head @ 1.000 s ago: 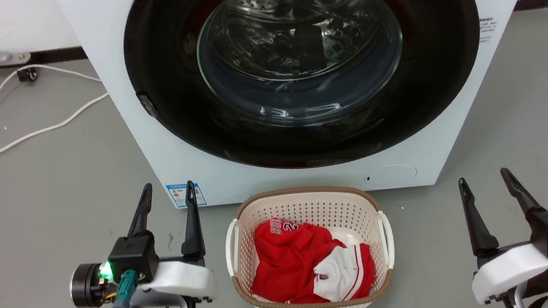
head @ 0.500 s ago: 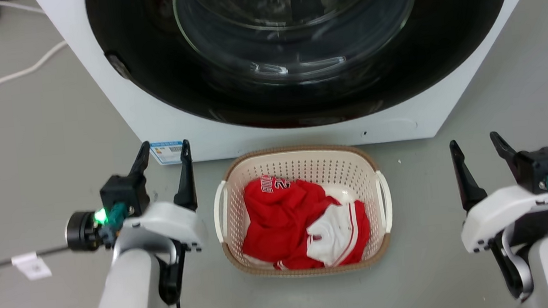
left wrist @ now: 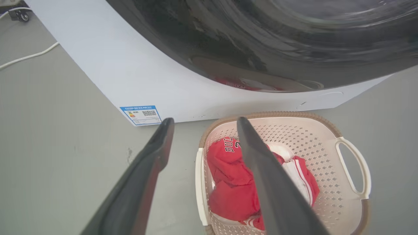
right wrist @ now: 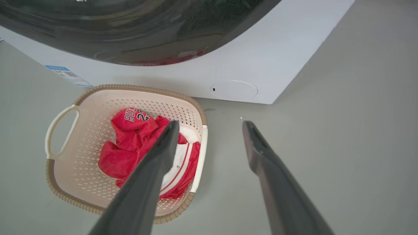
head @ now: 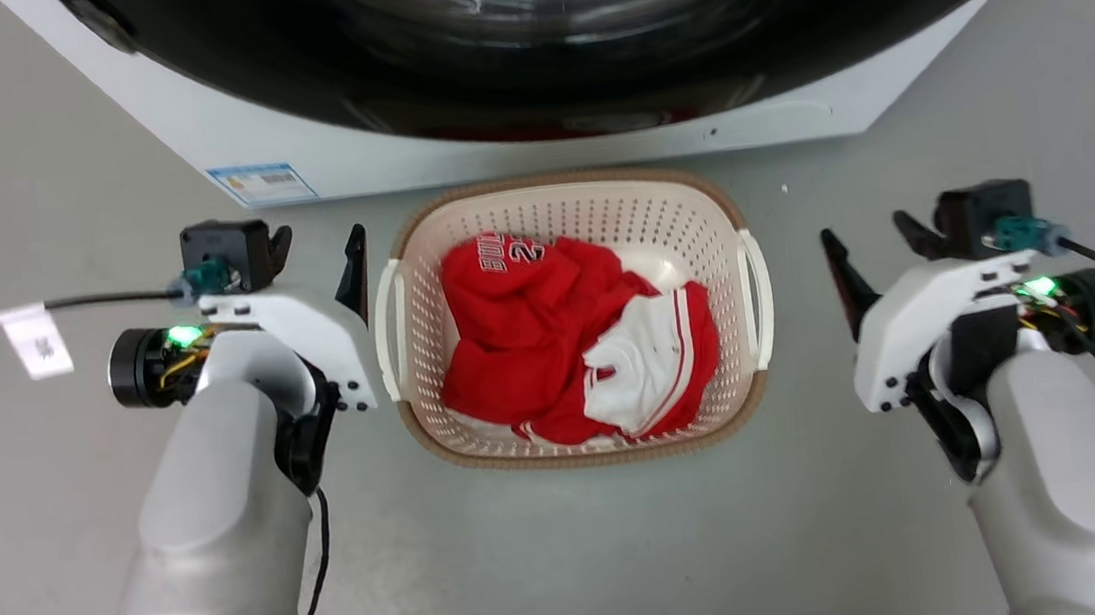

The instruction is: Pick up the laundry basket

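One laundry basket (head: 600, 224), holding one red jersey (head: 531, 339), sits on the floor (head: 572, 566) before one washing machine (head: 492, 147). Two grippers flank it, left gripper (head: 319, 234) and right gripper (head: 863, 227), both spread wide and empty.

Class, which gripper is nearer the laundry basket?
Left. The left gripper sits just beside the laundry basket's left side; the right gripper stands off its right side across a wider gap.
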Robot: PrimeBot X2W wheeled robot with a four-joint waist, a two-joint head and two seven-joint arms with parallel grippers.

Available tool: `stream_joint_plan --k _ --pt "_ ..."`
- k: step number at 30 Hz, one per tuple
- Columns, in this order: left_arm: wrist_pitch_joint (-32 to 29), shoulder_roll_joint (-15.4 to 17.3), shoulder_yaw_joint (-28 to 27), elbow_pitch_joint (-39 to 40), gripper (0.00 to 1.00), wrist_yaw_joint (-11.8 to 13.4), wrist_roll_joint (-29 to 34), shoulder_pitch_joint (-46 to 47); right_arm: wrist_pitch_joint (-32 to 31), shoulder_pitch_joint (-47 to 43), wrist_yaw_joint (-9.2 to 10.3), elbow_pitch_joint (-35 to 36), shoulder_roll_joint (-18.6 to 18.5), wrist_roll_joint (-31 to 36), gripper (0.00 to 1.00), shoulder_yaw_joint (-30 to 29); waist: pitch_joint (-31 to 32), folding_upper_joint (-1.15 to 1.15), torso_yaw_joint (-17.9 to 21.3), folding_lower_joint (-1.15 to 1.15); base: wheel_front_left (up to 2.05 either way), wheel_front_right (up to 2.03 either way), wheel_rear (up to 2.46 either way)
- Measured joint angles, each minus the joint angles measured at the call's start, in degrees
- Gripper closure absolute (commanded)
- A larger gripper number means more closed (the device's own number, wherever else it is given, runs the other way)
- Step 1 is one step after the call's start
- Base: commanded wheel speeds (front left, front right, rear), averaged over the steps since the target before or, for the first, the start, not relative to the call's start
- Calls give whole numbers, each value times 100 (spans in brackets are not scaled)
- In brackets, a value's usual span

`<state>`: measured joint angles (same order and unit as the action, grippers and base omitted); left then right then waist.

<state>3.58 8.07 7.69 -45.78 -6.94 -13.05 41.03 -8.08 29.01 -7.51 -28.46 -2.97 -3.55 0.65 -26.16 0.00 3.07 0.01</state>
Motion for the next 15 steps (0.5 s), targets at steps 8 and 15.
stream_joint_plan --k 8,15 --pt "-939 63 597 -857 0 -47 -868 723 -508 870 0 -1129 4 -426 0 388 -675 0 124 0 0 0 0" --pt "-2062 502 1455 -1002 0 -47 -2019 1242 -761 1759 0 -2219 4 -948 0 879 -1321 0 240 0 0 0 0"
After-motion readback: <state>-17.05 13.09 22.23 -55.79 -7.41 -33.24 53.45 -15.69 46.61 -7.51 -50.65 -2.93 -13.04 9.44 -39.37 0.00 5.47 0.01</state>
